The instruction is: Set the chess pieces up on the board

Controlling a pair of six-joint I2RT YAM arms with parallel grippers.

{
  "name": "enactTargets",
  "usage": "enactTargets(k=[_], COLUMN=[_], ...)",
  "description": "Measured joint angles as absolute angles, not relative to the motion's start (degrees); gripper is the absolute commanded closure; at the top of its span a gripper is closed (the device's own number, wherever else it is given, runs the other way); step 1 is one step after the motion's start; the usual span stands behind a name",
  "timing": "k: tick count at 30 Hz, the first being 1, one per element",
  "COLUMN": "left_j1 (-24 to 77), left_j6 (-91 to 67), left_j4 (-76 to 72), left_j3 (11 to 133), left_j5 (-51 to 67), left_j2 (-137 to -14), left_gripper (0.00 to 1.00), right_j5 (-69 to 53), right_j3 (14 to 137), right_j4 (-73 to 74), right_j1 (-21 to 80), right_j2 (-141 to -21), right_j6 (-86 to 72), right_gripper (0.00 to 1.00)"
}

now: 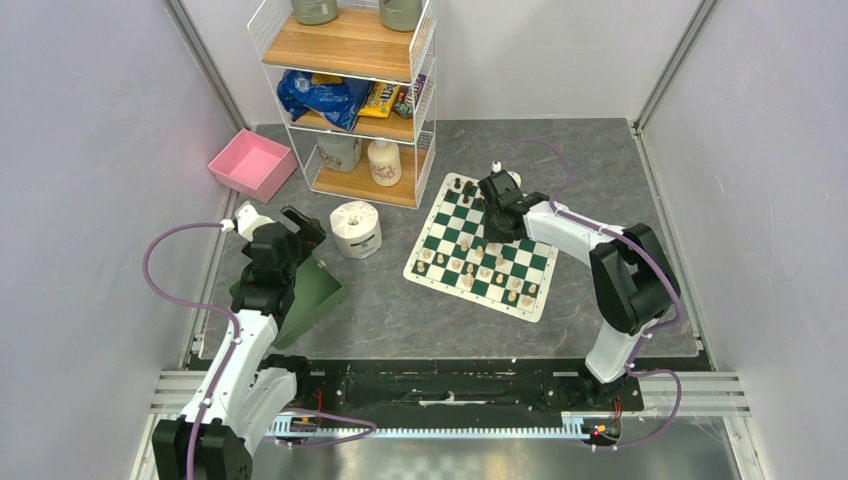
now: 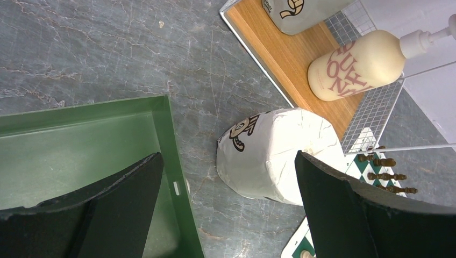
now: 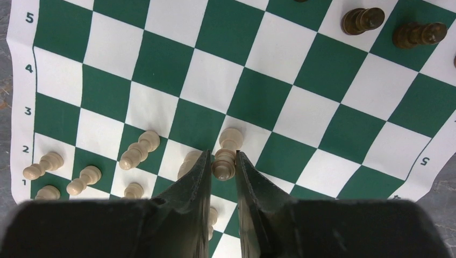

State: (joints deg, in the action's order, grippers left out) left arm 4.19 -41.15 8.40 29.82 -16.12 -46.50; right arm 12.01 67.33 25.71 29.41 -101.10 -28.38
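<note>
Right gripper (image 3: 223,157) low over the board (image 3: 317,107), near its second rank. Fingers drawn narrow on either side of an upright cream pawn (image 3: 224,166); contact impossible to tell. More cream pieces (image 3: 139,152) crowded just left. Open squares ahead, up to dark pieces (image 3: 363,20) by the far edge. Left gripper (image 2: 228,158) spread wide, empty, above green bin (image 2: 80,145) rim, toilet roll (image 2: 274,156) just beside.

From high above the near edge, the top external camera faced far across the whole table (image 1: 400,310). The left wrist camera looked closely down on the toilet roll (image 2: 274,156) at left, the right wrist camera closer still on the board (image 3: 215,80); the top view shared both.
</note>
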Motion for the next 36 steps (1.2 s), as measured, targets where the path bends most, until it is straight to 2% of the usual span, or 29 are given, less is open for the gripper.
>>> enactTargets(k=[12,20,28,36], left_j1=[4.19,4.19,4.19,4.19], left_j6=[-41.15,-41.19,-41.19,-41.17], left_j4=[8.38,7.55,7.16,7.18], left_j3=[29.69,29.69,29.71,29.71], left_j5=[-15.99,-15.79,-15.31,-14.96], left_j2=[-46.46,-46.59,-46.89,-47.0], left_gripper=[0.0,0.0,0.0,0.0], right_j5=[11.05,8.12,7.62,9.06], right_j3=[67.22,62.24,54.61,53.28], right_j4=[28.03,28.29,29.95,30.92], right_j1=[29.87,33.28,40.8,41.25], right_j2=[-90.94,-82.83,-80.4,-81.32], right_j6=[-28.03,-30.11,-33.69,-34.63], right_gripper=[0.77,0.77,0.77,0.78])
